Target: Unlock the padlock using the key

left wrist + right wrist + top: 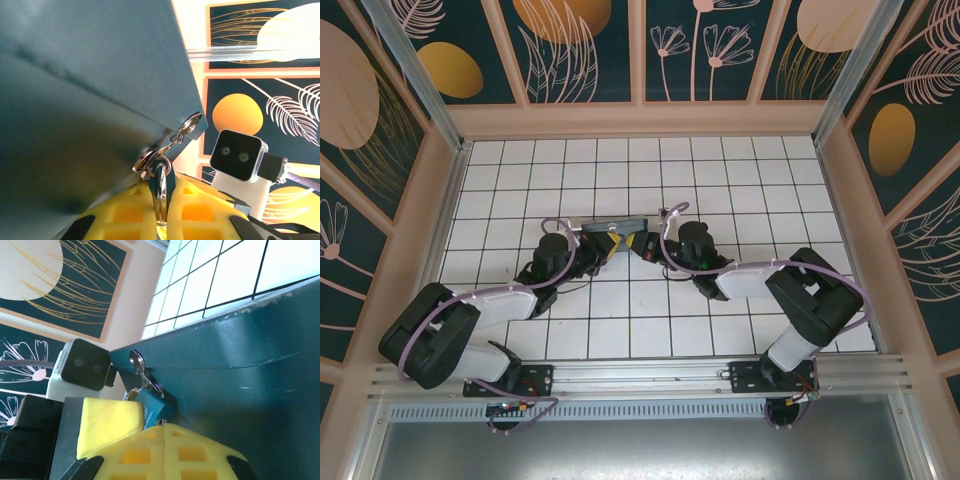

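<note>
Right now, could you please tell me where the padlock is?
The padlock sits low-centre in the right wrist view, against the dark teal box, right at the tip of the shut right tool.

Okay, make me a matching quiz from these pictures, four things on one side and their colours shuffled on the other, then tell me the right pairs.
Things:
1. padlock
2. key
3. left end effector's fingers
4. floor tiles

Colours:
A. white
B. blue
C. yellow
D. silvery

Pairs: 1-B, 2-D, 3-C, 4-A.
</note>
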You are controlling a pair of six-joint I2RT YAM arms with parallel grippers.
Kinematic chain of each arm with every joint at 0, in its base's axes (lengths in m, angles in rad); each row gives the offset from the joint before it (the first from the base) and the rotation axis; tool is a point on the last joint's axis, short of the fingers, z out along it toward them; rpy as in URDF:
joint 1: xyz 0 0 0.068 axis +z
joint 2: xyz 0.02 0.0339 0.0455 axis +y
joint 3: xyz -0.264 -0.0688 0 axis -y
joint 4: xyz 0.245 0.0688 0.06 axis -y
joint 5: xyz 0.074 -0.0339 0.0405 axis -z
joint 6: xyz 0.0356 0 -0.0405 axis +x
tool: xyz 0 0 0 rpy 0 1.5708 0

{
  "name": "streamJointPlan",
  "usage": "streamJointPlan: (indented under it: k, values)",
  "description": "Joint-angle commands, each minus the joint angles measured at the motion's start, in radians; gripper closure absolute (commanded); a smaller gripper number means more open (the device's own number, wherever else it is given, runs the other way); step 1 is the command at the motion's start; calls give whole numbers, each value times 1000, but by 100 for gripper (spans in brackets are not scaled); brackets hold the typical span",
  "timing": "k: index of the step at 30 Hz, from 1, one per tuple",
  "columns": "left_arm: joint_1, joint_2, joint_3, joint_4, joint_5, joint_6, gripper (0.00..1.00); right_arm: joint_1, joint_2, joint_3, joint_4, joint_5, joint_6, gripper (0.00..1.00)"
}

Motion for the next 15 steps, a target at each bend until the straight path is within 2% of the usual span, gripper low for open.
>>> streamJointPlan:
  k: [1,6,15]
  values:
    - [-55,-33,16,105,238,2,100,-11,28,8,103,-30,47,100]
    - [-56,-29,13,106,238,5,100,-40,110,-26,357,-115,238,100]
    - [-55,-36,5,98,235,16,100,-83,117,-37,430,-148,306,100]
